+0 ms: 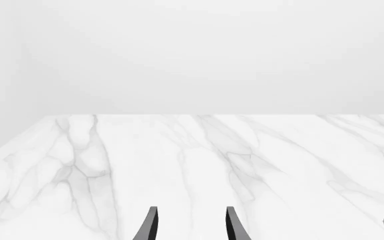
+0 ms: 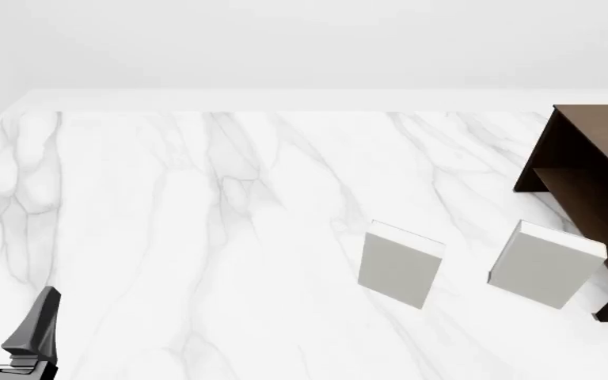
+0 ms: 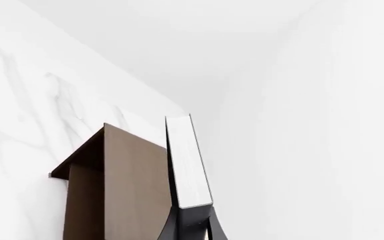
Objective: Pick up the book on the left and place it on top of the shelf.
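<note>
the right gripper [image 3: 190, 227] has the book [image 3: 188, 162] pinched at its lower end, jaws closed down to the book's thickness, one dark finger on each cover. the book stands up out of the grip with its white page edges facing the wrist camera and the dark cover showing as a thin line along the side. held by the end like that, most of its length is free, which looks right for laying it flat on a surface

just beside the book in the right wrist view sits the brown shelf [image 3: 122, 185], its flat top seen from above; whether the book is over the top or off to one side, i can't tell from this angle. in the front view only the shelf's left part shows at the right edge, and neither the right arm nor the book is in that picture

two pale grey books, the nearer one [image 2: 399, 264] and the other [image 2: 544, 264] close by the shelf, stand upright on the marble table [image 2: 177, 222], untouched

the left gripper [image 1: 190, 227] hangs parked low over bare table, fingers apart with a clear gap and nothing between them

my read: the lift is done, the placing on the shelf top is not
</note>
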`<action>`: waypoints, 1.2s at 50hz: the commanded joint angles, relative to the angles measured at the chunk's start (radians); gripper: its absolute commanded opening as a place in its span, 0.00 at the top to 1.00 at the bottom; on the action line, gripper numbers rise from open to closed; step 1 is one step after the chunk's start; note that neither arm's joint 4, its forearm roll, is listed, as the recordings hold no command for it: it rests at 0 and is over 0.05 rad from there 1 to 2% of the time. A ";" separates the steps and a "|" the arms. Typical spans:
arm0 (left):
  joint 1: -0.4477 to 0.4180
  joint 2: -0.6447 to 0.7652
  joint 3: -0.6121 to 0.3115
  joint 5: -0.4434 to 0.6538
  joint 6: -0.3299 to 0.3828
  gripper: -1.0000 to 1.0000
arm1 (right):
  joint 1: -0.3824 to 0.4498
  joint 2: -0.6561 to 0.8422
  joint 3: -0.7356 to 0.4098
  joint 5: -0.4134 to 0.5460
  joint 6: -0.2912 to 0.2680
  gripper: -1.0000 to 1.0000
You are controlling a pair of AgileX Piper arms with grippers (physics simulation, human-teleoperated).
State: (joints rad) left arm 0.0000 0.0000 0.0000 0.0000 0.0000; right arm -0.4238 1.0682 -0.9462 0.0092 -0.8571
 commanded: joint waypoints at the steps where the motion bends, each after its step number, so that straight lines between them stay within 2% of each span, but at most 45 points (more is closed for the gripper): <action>1: 0.000 0.000 0.000 0.000 0.000 0.00 | -0.029 0.031 -0.030 -0.028 -0.001 1.00; 12: 0.000 0.000 0.000 0.000 0.000 0.00 | -0.055 0.066 -0.041 -0.042 -0.027 1.00; 45: 0.000 0.000 0.000 0.000 0.000 0.00 | -0.100 0.159 -0.074 -0.097 -0.026 1.00; 60: 0.000 0.000 0.000 0.000 0.000 0.00 | -0.117 0.224 -0.134 -0.105 -0.028 1.00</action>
State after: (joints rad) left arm 0.0000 0.0000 0.0000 0.0000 0.0000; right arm -0.5272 1.2595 -1.0359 -0.0769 -0.8972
